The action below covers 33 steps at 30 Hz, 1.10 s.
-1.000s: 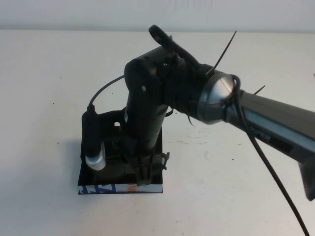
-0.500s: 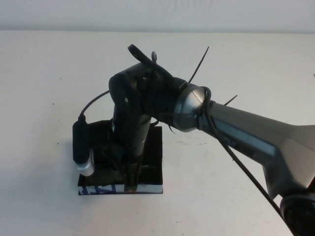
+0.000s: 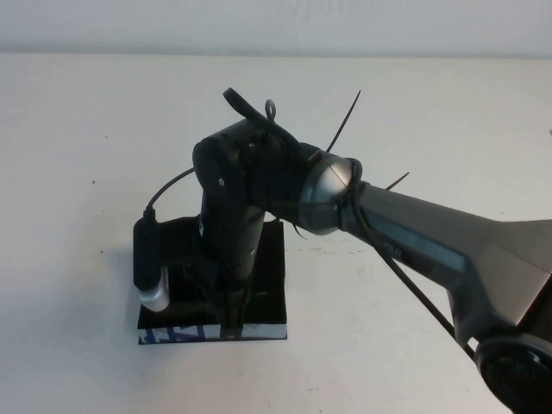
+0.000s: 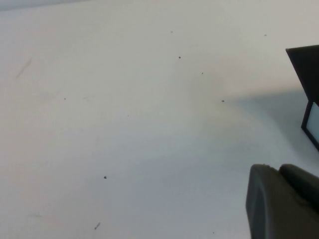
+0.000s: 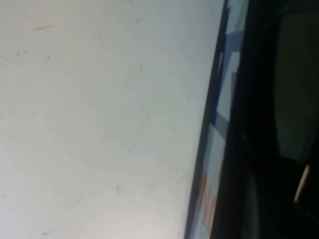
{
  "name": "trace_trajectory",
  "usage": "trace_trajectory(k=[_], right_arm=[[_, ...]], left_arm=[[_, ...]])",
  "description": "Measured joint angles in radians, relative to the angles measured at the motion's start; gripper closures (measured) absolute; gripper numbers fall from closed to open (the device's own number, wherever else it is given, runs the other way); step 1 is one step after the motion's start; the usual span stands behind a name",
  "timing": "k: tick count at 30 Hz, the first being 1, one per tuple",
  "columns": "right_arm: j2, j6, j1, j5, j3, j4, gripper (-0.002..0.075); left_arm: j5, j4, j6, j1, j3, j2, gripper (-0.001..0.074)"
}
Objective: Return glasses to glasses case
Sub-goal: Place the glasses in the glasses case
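The glasses case point(image 3: 269, 285) is a black open box with a blue, white and orange front edge, on the white table left of centre. My right gripper point(image 3: 230, 321) points straight down into it, at the inside of the front edge, its jaws close together. In the right wrist view the patterned edge point(image 5: 219, 129) runs beside a dark frame with a greyish lens of the glasses point(image 5: 294, 84), held in the jaws. In the high view the glasses are hidden by the arm. My left gripper point(image 4: 280, 172) hangs over bare table, jaws together, empty; a corner of the case point(image 4: 306, 69) shows beyond it.
The right arm point(image 3: 414, 233) stretches from the lower right across the table and covers most of the case. Its wrist camera point(image 3: 148, 259) hangs over the case's left side. Bare white table point(image 3: 414, 112) surrounds the case; a white wall runs along the back.
The right arm has swung left and lowered, bringing the gripper down to the inside of the case's front edge. The glasses temple seen at the case's right side is no longer visible.
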<state>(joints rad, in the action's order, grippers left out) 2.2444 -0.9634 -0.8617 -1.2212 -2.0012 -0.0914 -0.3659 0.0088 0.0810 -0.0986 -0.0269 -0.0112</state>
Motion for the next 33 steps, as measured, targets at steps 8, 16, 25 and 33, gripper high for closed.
trace_trajectory(k=[8,16,25,33], right_arm=[[0.012,0.0,0.0,0.0,0.0,0.004,0.0673],[0.012,0.0,0.0,0.0,0.0,0.006,0.067],[-0.002,0.002,0.0,0.0,0.0,0.03,0.0536],[-0.089,0.066,0.0,-0.002,0.006,0.078,0.0517]], left_arm=[[0.0,0.0,0.0,0.0,0.0,0.0,0.0734],[0.0,0.0,0.0,0.0,0.0,0.0,0.0734],[0.0,0.0,0.0,0.0,0.0,0.0,0.0734],[0.0,0.0,0.0,0.0,0.0,0.0,0.0734]])
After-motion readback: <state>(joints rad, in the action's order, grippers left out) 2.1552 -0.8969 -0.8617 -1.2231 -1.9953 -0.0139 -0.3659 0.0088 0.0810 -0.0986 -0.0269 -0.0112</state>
